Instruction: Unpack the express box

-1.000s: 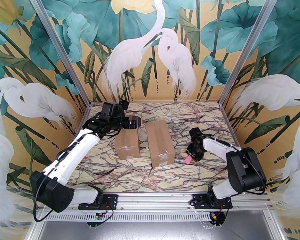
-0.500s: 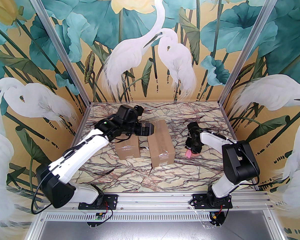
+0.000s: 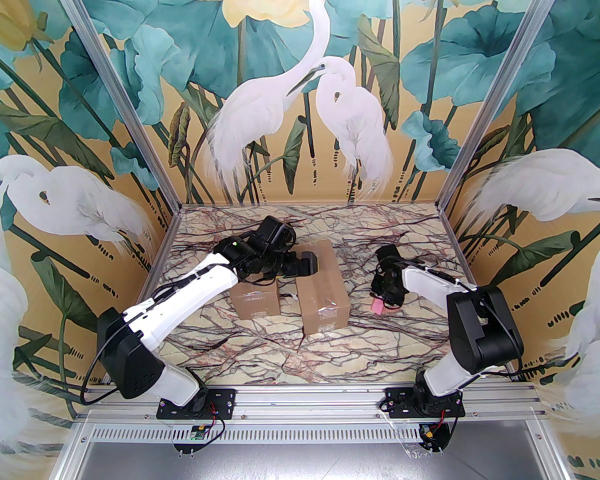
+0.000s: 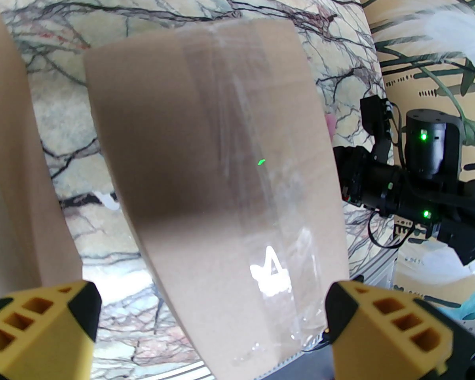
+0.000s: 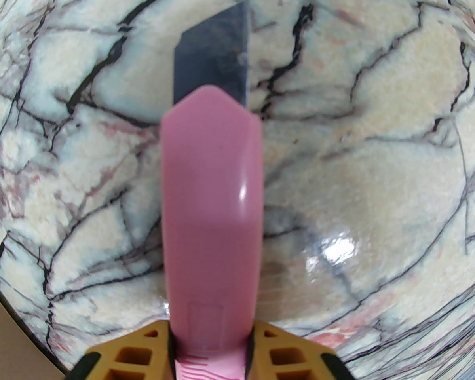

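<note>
Hovering over far end of larger taped cardboard box: left gripper, jaws wide apart. Blade out above worktop, pink utility knife clamped in jaws of right gripper, right of that box. Just left of it, smaller box.

Top view overlooks the table; left wrist view closely shares its box.

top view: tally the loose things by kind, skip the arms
boxes: 2 (short box, long box)
knife: 1 (pink knife)
total: 3
</note>
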Controlling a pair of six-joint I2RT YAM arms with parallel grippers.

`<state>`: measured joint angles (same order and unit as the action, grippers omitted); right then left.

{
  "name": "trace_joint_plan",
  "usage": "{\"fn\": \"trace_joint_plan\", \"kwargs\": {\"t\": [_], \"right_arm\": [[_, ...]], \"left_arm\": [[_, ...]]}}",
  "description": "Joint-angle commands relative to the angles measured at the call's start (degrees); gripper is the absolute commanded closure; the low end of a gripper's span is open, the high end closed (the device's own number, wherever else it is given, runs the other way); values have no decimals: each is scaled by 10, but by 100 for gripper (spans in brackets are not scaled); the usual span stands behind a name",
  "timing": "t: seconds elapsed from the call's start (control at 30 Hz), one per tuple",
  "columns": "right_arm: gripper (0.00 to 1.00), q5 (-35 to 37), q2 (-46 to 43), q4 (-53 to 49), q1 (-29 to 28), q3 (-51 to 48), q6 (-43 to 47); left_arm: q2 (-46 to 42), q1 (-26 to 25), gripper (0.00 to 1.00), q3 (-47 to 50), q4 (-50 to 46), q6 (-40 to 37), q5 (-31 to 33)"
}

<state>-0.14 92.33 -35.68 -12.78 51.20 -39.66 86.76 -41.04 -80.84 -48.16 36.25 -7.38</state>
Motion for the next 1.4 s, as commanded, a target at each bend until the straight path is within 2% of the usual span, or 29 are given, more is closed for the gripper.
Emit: {"fn": "trace_joint_plan", "kwargs": {"t": [0.0, 0.23, 0.47, 0.93, 1.03, 1.17, 1.37], "right_arm": [[71, -9, -13, 13, -3, -4, 18], [71, -10, -6, 8, 2, 16, 39], [72, -13, 18, -12, 34, 67, 79], [72, 16, 37, -100, 107, 214, 160], [72, 29, 19, -119, 113, 247, 179], [70, 16, -28, -132, 113, 289, 207], [69, -97, -73, -154, 94, 356, 261]], "left_arm": [[9, -17, 0, 22, 20, 41, 3], [40, -20, 0, 53, 100, 77, -34], [81, -19, 1, 39, 155, 86, -44], [198, -19, 1, -77, 236, 76, -38], [192, -19, 0, -100, 220, 38, -27], [131, -19, 1, -96, 203, -52, 19], [45, -18, 1, -84, 232, -196, 40]]}}
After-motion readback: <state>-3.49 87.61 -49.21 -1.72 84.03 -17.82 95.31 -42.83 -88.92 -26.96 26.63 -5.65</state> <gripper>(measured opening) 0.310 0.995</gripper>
